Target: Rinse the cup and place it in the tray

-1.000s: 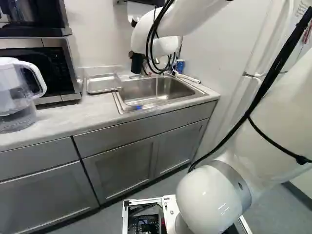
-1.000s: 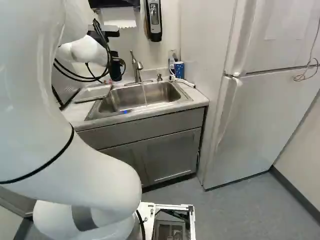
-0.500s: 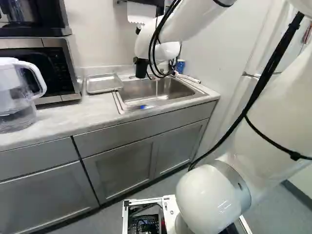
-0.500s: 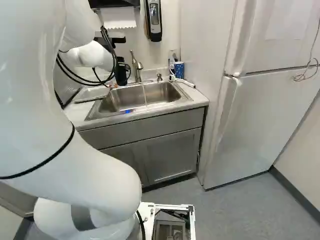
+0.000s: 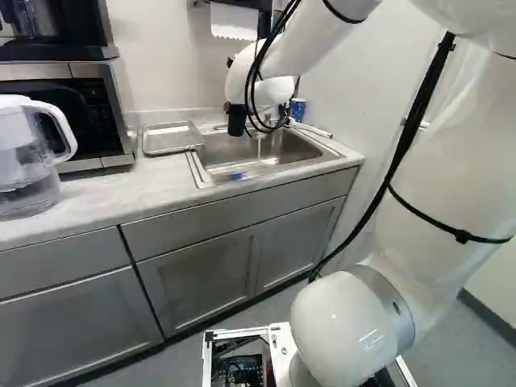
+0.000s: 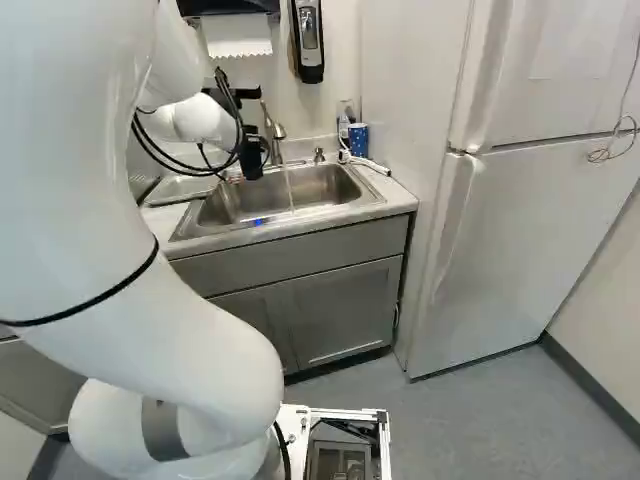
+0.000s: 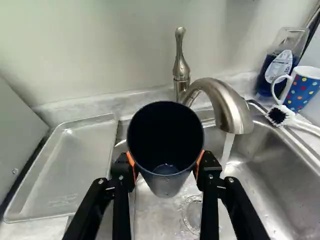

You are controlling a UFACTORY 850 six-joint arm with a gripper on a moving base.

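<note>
Against a second ago, the arm (image 6: 195, 120) has lowered its wrist end and brought it closer to the tap (image 6: 273, 135), carrying the cup (image 7: 165, 137) along; the base has not moved.

The gripper (image 6: 250, 145) has its fingers partly apart, closed onto the cup from two sides, an orange pad (image 7: 199, 163) against each. The cup is held near the tap, its dark mouth facing the wrist camera and its bottom tipped down above the sink (image 7: 265, 175). Water (image 7: 227, 147) runs from the tap, falling just beside the cup, outside it, into the sink below. The tap's lever (image 7: 180, 55) stands upright.

In the right base view, the tray (image 7: 62, 170) lies left of the tap, on the counter (image 5: 105, 197) beside the sink. Right of the tap are the brush (image 7: 280, 115), the spotted mug (image 7: 301, 90) and, just behind them, the soap bottle (image 7: 275, 70). Above the tap, paper towel (image 6: 237, 35) hangs on the wall, and the dispenser (image 6: 307, 40) is mounted beside it. The fridge (image 6: 510, 230) stands farther right of the tap. In the left base view, the microwave (image 5: 105, 113) and the pitcher (image 5: 28, 161) stand left of the tap, beyond the tray.
</note>
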